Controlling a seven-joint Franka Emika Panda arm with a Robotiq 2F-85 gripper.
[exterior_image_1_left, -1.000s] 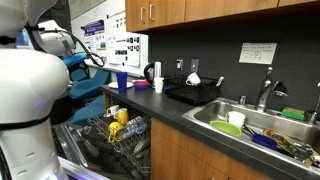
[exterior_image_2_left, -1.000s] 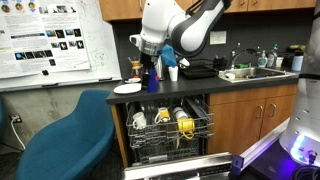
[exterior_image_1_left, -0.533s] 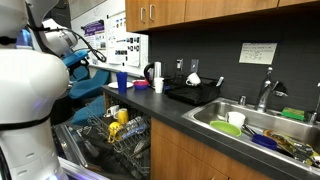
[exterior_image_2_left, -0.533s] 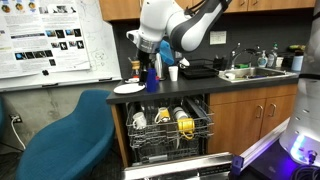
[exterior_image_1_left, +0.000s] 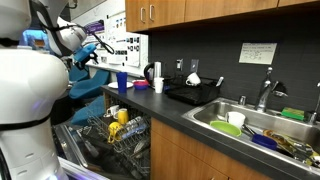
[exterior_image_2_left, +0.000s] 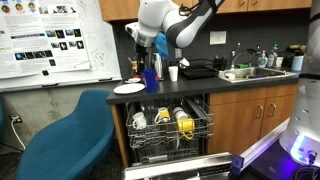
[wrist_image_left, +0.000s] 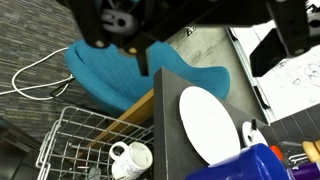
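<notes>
The gripper (exterior_image_2_left: 145, 47) hung in the upper middle of an exterior view with its jaws spread wide and nothing between them, above the end of the dark counter (wrist_image_left: 166, 120). In the wrist view it came in from the top edge, its dark fingers (wrist_image_left: 143, 55) well apart.

Below it, in the lower right of the wrist view, the white plate (wrist_image_left: 210, 122) lay flat on the counter, near the counter's edge. The blue cup (wrist_image_left: 252, 164) stood just beside the plate at the bottom right of the frame.

Past the counter edge, the blue chair (wrist_image_left: 110, 68) filled the upper left of that view. The open dishwasher rack (wrist_image_left: 65, 140), with a white mug (wrist_image_left: 131, 160) in it, took the lower left.

Done well, the approach would probably be a straight, slow descent with the jaws kept wide and clear of the blue cup. A plate lying flat offers only its rim, so the rim nearest the counter edge looked the best place to grip. The closing would have to be gentle, lest the plate slide off toward the rack.
</notes>
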